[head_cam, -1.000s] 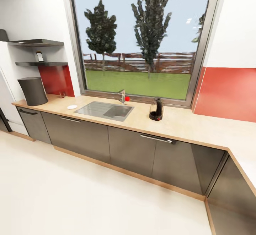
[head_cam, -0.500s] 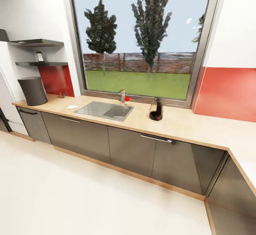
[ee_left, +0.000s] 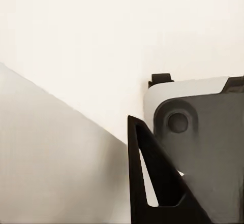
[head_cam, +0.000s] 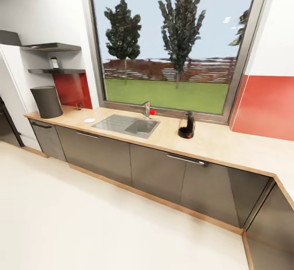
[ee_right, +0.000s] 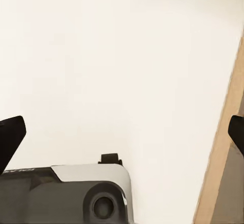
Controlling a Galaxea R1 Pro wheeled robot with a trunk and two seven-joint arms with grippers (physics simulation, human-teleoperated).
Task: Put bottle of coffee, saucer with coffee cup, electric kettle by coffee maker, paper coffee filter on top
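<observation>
Head view: long light-wood bench [head_cam: 228,145] over grey cabinet fronts, under a big window [head_cam: 175,45]. Steel sink [head_cam: 126,125] inset in it, tap [head_cam: 147,110] behind.

Electric kettle [head_cam: 187,125] upright on the bench, just past the sink on its right-hand side, well apart from everything else.

Saucer [head_cam: 89,120] flat on the bench just beside the sink's other end. Dark cylindrical bin [head_cam: 47,101] further along, near the bench's far end. A small dark object sits near the wall by the bin, too small to tell what it is.

Bottle of coffee [head_cam: 54,63] stands on the lower black wall shelf [head_cam: 57,71], above the bin.

Left wrist view: left gripper [ee_left: 152,183] shows one black finger over pale floor; how far the jaws are open cannot be told; nothing seen held.

Right wrist view: right gripper [ee_right: 122,132] has its jaws spread wide, fingertips [ee_right: 10,137] at opposite frame edges, nothing between them but pale floor; a wood-coloured strip [ee_right: 223,153] runs close to one fingertip.
</observation>
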